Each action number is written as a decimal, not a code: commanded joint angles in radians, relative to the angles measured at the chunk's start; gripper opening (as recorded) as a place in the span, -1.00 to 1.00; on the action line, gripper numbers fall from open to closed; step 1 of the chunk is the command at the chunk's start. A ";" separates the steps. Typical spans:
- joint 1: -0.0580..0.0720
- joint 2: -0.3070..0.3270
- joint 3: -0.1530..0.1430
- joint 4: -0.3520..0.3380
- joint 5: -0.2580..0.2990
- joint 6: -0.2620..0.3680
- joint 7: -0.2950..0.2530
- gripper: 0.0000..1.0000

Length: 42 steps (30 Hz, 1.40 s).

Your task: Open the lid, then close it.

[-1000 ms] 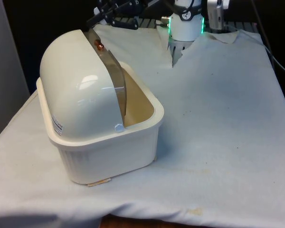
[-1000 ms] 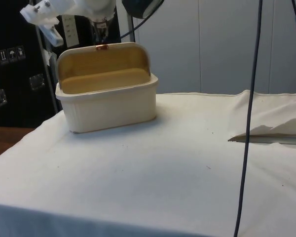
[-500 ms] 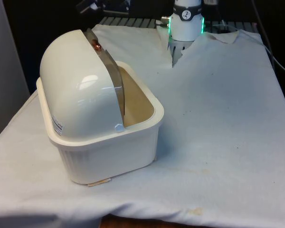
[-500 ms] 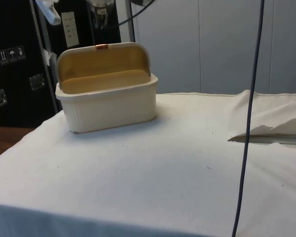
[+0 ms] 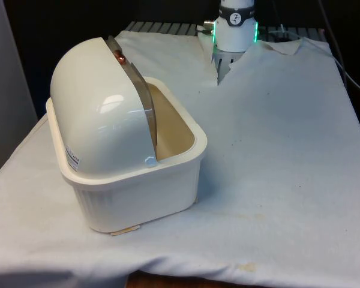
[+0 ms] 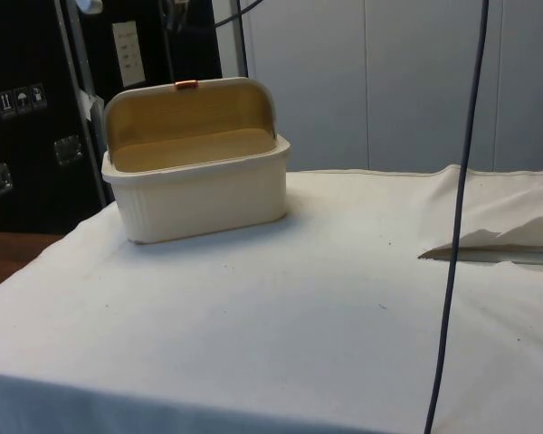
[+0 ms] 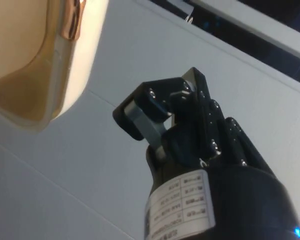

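Cream plastic bread box [image 5: 129, 180] sits near the table's [image 5: 276, 180] corner, lid [image 5: 99, 114] rolled open. It looks hard, light and slippery; grab the copper knob [image 5: 119, 58]. Gripper [image 7: 177, 107] holds nothing, fingers pressed together.

- The robot base [image 5: 236, 27] in the front view is a white, round column with a black band near the top.
- A thin upright strip of green light runs along each side of the column's lower part.
- A small round mark sits on the black band.
- In the wrist view the gripper [image 7: 177, 107] is matte black, built of angular blocks.
- Small silver screws [image 7: 214, 105] dot its black housing in rows.
- A grey metal plate [image 7: 142, 120] is set into the black block at its tip.
- A white label [image 7: 182, 207] with small dark print wraps the rounded black body below; the print is too small to read.
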 commanded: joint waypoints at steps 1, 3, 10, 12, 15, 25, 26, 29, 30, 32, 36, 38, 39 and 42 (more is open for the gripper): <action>-0.004 -0.002 0.003 0.000 0.014 0.015 -0.026 -1.00; -0.003 -0.003 0.004 0.003 0.018 0.021 -0.042 -1.00; -0.002 -0.009 0.006 0.006 0.039 0.041 -0.102 -1.00; -0.003 -0.010 0.007 0.006 0.046 0.047 -0.118 -1.00; -0.003 -0.009 0.006 0.005 0.070 0.059 -0.155 -1.00; -0.005 -0.011 0.006 -0.001 0.135 0.075 -0.246 -1.00; -0.005 -0.011 0.006 -0.001 0.144 0.076 -0.256 -1.00; -0.005 -0.010 0.007 -0.001 0.170 0.079 -0.289 -1.00; -0.005 -0.010 0.006 -0.001 0.189 0.081 -0.312 -1.00; -0.005 -0.010 0.007 -0.001 0.208 0.082 -0.336 -1.00; -0.004 -0.009 0.007 -0.001 0.246 0.080 -0.381 -1.00; -0.004 -0.009 0.007 0.000 0.266 0.078 -0.404 -1.00; -0.004 -0.008 0.007 0.000 0.277 0.078 -0.416 -1.00; 0.001 -0.006 0.002 0.009 0.275 0.067 -0.414 -1.00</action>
